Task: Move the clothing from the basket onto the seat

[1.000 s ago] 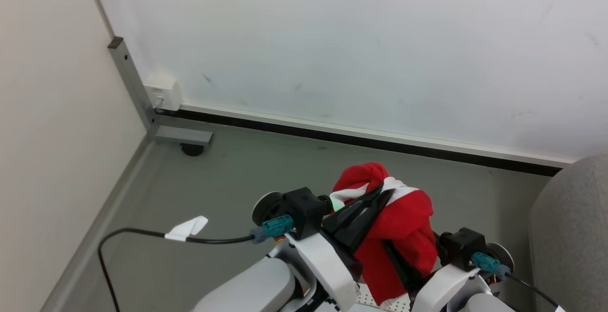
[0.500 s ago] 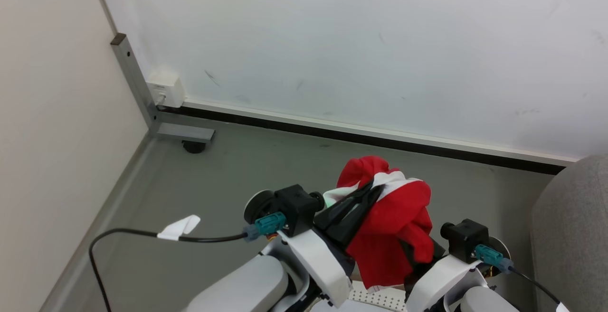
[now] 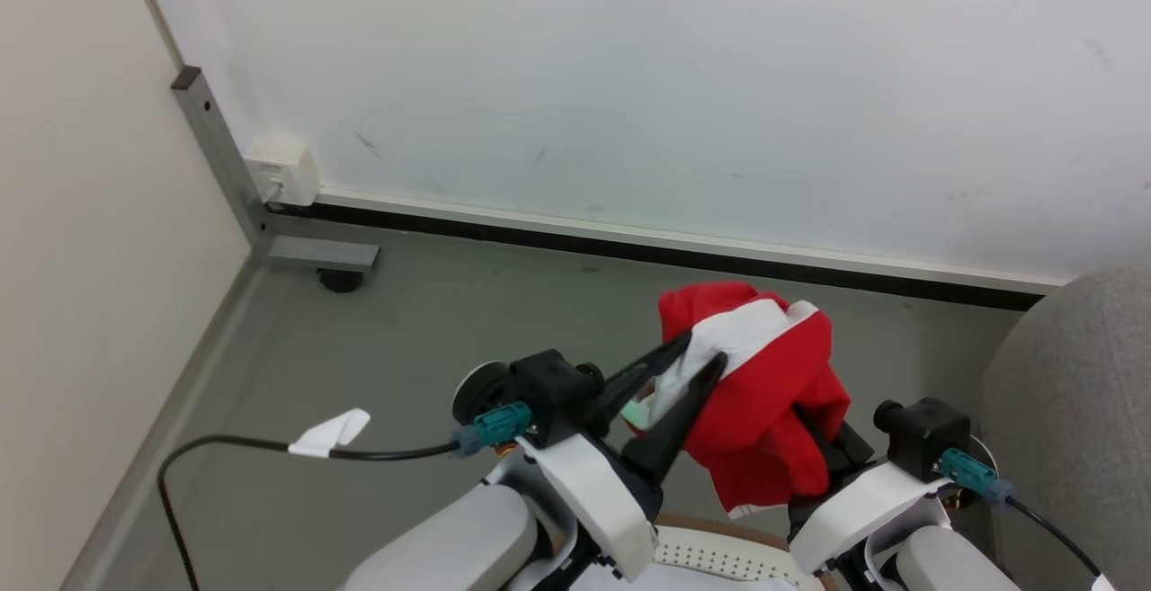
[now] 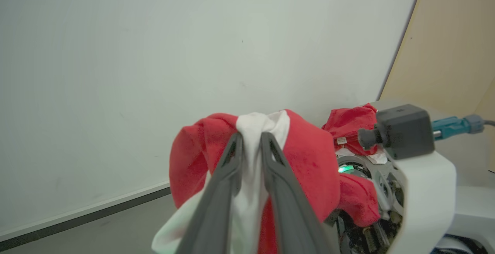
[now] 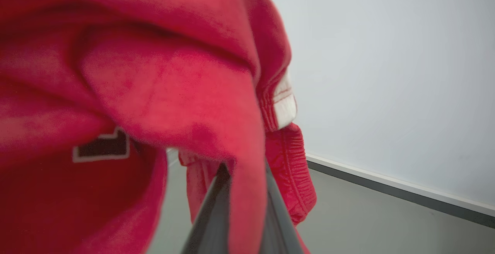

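Observation:
The clothing, a red bundle with white parts, hangs in the air between my two arms, above the floor. My left gripper is slightly open, and a white fold of the clothing still lies between its fingertips. In the right wrist view, my right gripper is shut on a red fold of the clothing, which drapes over it and hides its tips. The white perforated basket with its brown rim shows at the bottom edge, below the arms. The grey seat stands at the right.
A white wall with a dark baseboard runs across the back. A metal post with a foot and a white socket box stand in the left corner. A black cable loops over the grey floor at the left.
My left gripper's fingers, pressed together before, have parted a little. The red bundle has shifted right, towards the seat, and the head camera has also moved slightly.

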Available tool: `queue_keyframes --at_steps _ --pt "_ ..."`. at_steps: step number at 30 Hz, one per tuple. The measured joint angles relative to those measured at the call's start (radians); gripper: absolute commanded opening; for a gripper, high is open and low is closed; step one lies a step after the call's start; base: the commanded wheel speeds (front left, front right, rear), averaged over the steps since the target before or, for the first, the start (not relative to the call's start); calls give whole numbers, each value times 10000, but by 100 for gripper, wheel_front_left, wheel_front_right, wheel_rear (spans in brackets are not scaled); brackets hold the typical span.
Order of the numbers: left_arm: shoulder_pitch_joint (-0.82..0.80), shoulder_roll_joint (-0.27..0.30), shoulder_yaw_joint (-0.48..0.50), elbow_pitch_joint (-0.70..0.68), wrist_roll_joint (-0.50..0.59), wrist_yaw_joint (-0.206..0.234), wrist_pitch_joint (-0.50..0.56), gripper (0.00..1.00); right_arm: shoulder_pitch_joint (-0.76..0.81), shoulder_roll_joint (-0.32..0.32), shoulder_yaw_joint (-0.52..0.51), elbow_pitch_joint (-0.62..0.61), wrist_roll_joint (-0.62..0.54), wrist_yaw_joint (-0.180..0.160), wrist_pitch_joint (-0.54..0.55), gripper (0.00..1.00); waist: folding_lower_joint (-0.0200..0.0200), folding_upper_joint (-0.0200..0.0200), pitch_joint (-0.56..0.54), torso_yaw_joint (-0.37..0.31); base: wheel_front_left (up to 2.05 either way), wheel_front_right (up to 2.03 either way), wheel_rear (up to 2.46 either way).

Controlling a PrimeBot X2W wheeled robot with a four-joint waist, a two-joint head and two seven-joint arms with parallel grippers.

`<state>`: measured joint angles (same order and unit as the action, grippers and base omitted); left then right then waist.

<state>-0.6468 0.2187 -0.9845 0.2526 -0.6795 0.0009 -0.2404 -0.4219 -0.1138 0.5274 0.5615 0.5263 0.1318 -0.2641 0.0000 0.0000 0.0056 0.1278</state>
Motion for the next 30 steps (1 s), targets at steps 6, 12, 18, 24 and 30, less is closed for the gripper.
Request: queue_keyframes --at_steps 6,12,18,24,30 --pt "23 136 -23 -123 -13 13 6 100 59 -12 -614 -249 -360 0 0 0 0 0 103 -385 0 0 0" --pt "142 249 -27 -211 -21 46 -2 100 165 -140 -1204 -527 -619 0 0 0 0 0 238 -1006 0 0 0" --pt "200 412 -15 -364 -17 71 -63 100 345 -222 -1858 -999 -936 0 0 0 0 0 420 -1810 0 0 0" --pt "238 589 0 -552 174 42 -125 100 574 -253 -2477 -1580 -1221 0 0 0 0 0 669 -2746 0 0 0" --pt "326 713 -13 -627 353 21 -161 100 900 -268 -2711 -2134 -1488 0 0 0 0 0 890 -3739 0 0 0"
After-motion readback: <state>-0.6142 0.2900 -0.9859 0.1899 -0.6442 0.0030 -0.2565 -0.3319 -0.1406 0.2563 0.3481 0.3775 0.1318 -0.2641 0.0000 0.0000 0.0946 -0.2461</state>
